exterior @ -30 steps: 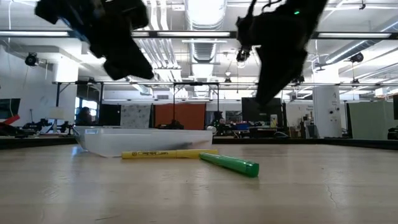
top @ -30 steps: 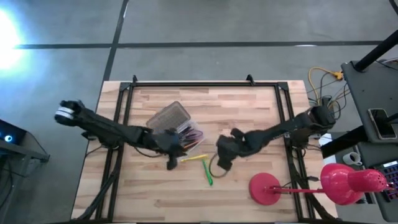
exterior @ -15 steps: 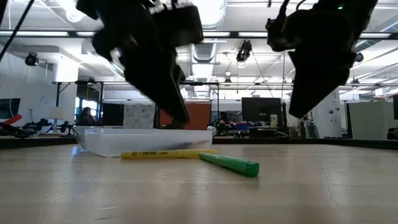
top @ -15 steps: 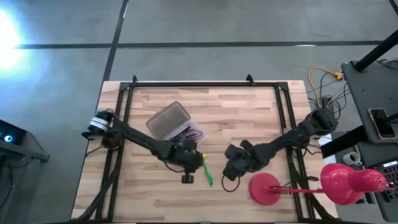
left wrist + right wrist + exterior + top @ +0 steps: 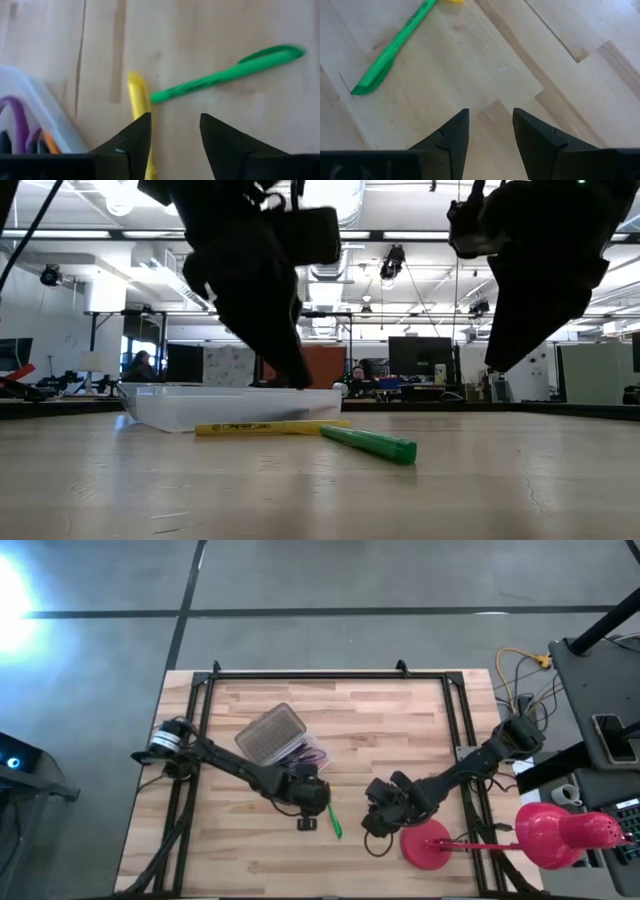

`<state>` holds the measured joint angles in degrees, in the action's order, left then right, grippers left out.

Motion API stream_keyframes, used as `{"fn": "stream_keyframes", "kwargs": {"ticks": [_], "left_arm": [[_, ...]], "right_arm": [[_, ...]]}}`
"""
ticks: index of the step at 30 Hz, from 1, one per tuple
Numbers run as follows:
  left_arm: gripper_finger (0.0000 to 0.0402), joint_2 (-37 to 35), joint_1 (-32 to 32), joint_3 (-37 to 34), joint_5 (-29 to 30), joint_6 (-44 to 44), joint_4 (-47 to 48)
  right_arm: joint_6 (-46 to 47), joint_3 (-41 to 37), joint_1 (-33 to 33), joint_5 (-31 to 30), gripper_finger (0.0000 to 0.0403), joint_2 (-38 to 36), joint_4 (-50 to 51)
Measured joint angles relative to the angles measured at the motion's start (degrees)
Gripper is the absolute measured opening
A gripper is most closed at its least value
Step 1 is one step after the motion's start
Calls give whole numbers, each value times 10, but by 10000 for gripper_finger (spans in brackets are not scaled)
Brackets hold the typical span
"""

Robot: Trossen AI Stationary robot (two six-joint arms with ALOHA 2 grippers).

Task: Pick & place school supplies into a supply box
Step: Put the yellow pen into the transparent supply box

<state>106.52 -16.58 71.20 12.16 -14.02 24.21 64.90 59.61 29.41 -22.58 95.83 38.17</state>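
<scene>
Open gap between the left fingers (image 5: 135,137), bare wood inside it. Yellow marker (image 5: 138,97) just ahead of one fingertip, green pen (image 5: 225,75) lying crosswise beyond both tips, box (image 5: 37,115) wall close beside the same finger. Bare wood between and ahead of the right fingers (image 5: 454,135); red lamp base (image 5: 430,843) just beside that gripper.

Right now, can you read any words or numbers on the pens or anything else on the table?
Yellow marker: dark print runs along its barrel in the low view, too small and blurred to read.
Green marker: small dark print shows along its barrel, too blurred to read.
Supply box: no label shows.
Red lamp: no writing shows on its base.
Nothing else in these pictures carries text that can be read.
</scene>
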Motion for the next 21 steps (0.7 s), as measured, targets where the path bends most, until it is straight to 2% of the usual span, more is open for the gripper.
{"fn": "stream_keyframes", "kwargs": {"ticks": [7,15,21], "left_arm": [[159,10,12,-15,3,0,9],[159,10,62,-37,3,0,-28],[159,10,72,-37,-27,-1,-50]], "right_arm": [[-4,-9,0,-1,144,0,-6],[-3,-18,-2,-1,144,0,-35],[-3,-18,-6,-1,144,0,-38]]}}
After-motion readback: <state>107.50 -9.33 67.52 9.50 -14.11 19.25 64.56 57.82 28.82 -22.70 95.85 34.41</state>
